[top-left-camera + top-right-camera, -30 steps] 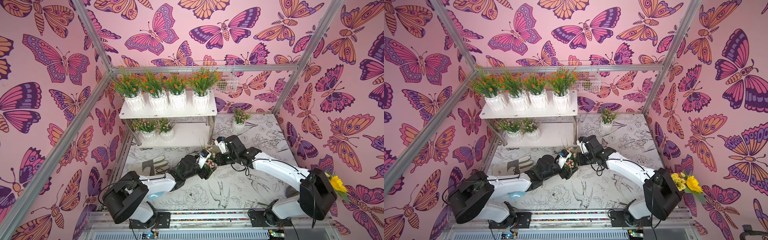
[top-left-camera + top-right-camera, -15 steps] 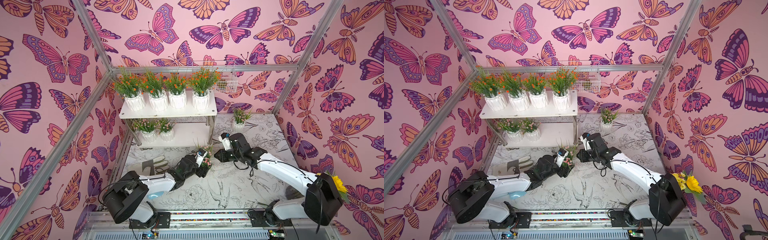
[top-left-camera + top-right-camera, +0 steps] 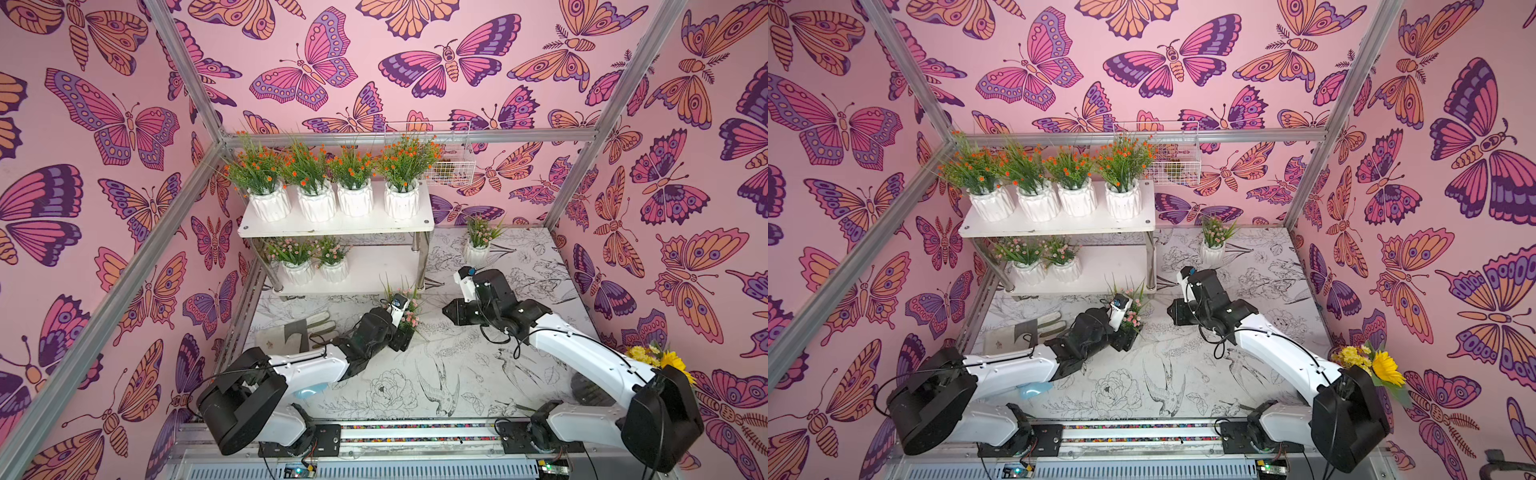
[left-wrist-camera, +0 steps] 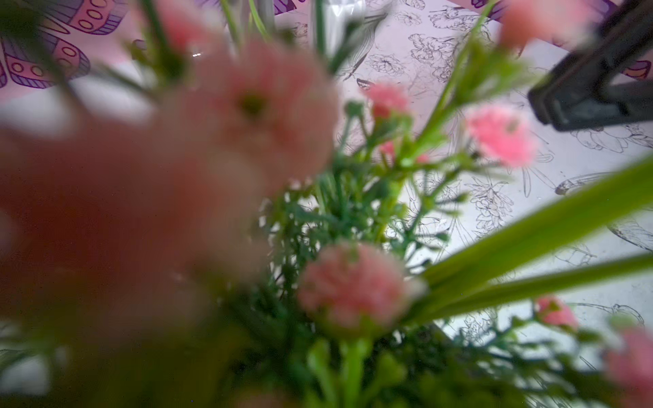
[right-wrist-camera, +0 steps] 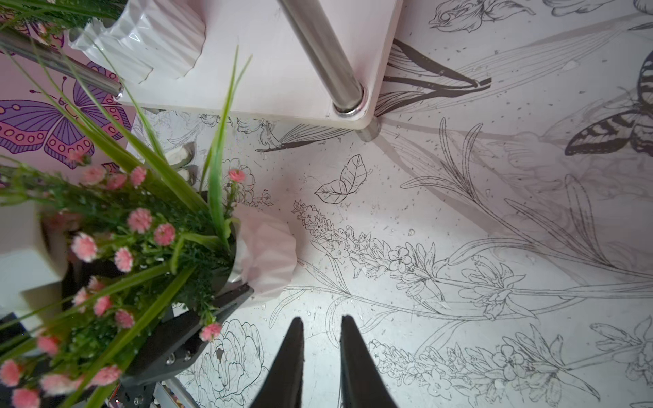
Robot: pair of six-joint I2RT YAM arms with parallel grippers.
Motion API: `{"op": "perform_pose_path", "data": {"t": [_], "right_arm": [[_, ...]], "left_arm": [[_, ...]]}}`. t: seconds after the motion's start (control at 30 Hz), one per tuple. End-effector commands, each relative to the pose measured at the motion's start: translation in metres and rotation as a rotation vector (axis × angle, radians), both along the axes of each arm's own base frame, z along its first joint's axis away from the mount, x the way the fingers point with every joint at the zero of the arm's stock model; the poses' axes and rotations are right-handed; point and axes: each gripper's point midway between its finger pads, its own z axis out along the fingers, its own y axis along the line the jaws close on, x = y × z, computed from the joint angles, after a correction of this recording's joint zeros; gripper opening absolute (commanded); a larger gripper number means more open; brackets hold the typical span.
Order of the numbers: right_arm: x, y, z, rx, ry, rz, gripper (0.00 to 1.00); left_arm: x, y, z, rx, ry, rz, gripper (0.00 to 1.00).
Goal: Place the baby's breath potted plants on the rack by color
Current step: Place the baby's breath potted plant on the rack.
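The white two-tier rack (image 3: 332,226) (image 3: 1059,227) stands at the back left. Several orange baby's breath potted plants (image 3: 316,170) fill its top tier, and two pink ones (image 3: 291,253) (image 3: 330,251) stand at the left of the lower tier. Another pink plant (image 3: 478,232) stands on the table at the back right. My left gripper (image 3: 405,332) is shut on the white pot (image 5: 265,254) of a pink plant (image 3: 409,316) (image 4: 353,286), just in front of the rack's right front leg. My right gripper (image 3: 451,311) (image 5: 321,319) hovers to its right, jaws slightly apart and empty.
A gardening glove (image 3: 299,332) lies on the table to the left of my left arm. A white wire basket (image 3: 449,166) hangs on the back wall. A yellow sunflower bunch (image 3: 660,361) sits at the right edge. The rack's metal leg (image 5: 325,60) stands close by.
My right gripper has drawn back to the right, away from the pink plant, and its jaws have parted a little. The left gripper still holds the plant and has carried it a little to the left.
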Motion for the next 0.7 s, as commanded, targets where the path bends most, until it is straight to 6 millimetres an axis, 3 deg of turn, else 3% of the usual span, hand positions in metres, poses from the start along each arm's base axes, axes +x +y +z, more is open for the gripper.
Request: {"op": "perform_pose_path", "data": {"t": [0.0, 0.3, 0.67], "right_arm": [[-0.004, -0.009, -0.005, -0.027, 0.011, -0.019, 0.21], [-0.008, -0.015, -0.008, -0.038, 0.011, -0.028, 0.22], [-0.011, -0.017, -0.009, -0.04, 0.016, -0.03, 0.22]], "left_arm": [[0.024, 0.003, 0.052, -0.05, -0.117, 0.071, 0.67], [0.058, 0.027, 0.083, -0.063, -0.161, 0.164, 0.67], [0.115, 0.061, 0.094, -0.109, -0.2, 0.271, 0.68]]}}
